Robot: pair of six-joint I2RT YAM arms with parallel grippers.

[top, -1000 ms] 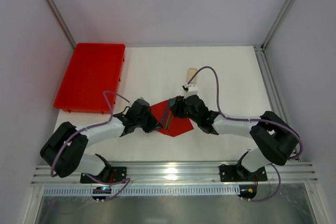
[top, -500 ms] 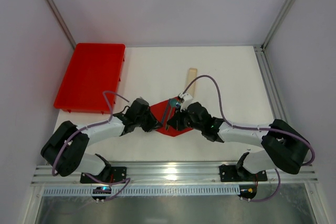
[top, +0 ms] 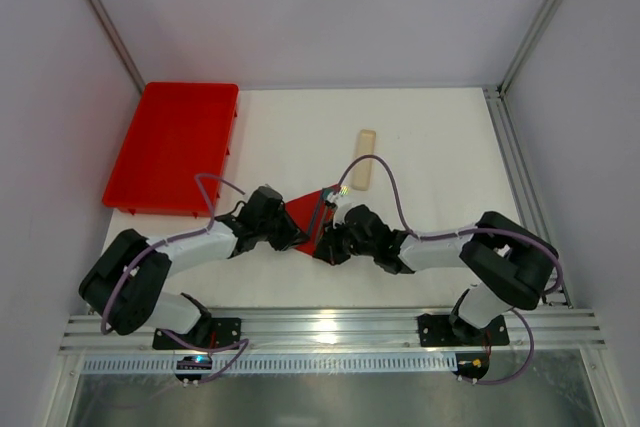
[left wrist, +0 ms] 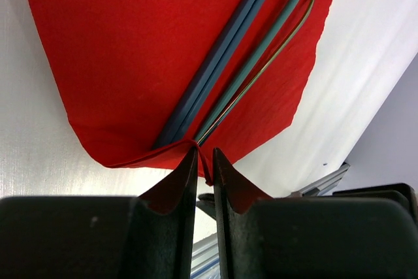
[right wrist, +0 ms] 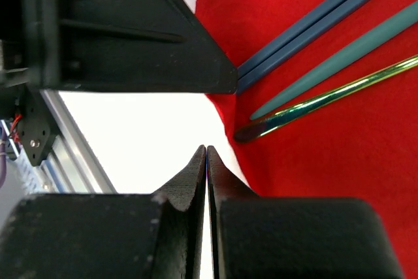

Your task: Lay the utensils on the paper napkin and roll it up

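The red paper napkin (top: 303, 210) lies between both arms, with the teal-green utensils (top: 319, 215) lying lengthwise on it. In the left wrist view the utensils (left wrist: 251, 63) run across the napkin (left wrist: 124, 50), whose near edge is folded up over their ends. My left gripper (left wrist: 204, 156) is shut on that lifted napkin edge; in the top view it (top: 297, 239) is at the napkin's near left side. My right gripper (right wrist: 207, 151) is shut and empty, just off the napkin's (right wrist: 339, 161) edge by the utensils' (right wrist: 326, 63) ends; in the top view it (top: 326, 247) is at the near corner.
A big red plastic tray (top: 175, 147) stands at the back left. A pale beige flat strip (top: 364, 172) lies behind the napkin. My left gripper's finger (right wrist: 130, 37) shows close by in the right wrist view. The table's metal rail runs along the near edge.
My right gripper has moved from the napkin's far side, near the beige strip, toward me to its near corner. The strip is now uncovered. The left gripper has held its place.
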